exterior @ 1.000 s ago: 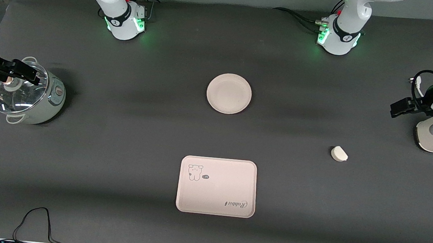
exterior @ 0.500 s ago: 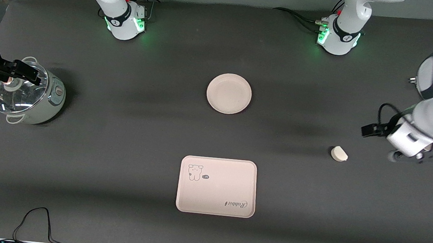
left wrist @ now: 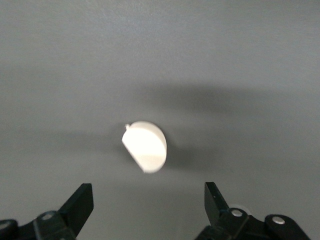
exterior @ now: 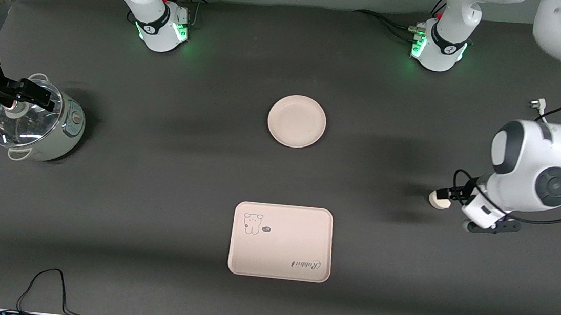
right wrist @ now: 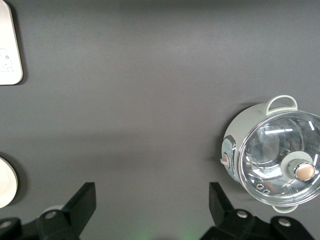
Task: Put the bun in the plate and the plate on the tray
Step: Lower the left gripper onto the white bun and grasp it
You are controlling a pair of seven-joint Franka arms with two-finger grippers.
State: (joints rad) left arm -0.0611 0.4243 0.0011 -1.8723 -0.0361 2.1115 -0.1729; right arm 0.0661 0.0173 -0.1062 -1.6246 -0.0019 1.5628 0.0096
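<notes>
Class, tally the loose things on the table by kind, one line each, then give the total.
Bun: 1
Plate: 1
Tray: 1
Pot with glass lid: 1
Toaster: 1
Total: 5

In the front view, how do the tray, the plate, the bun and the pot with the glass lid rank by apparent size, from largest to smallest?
1. The tray and the pot look about alike in size, so I do not rank them.
2. The plate.
3. The bun, clearly smallest, partly hidden under the left gripper.
</notes>
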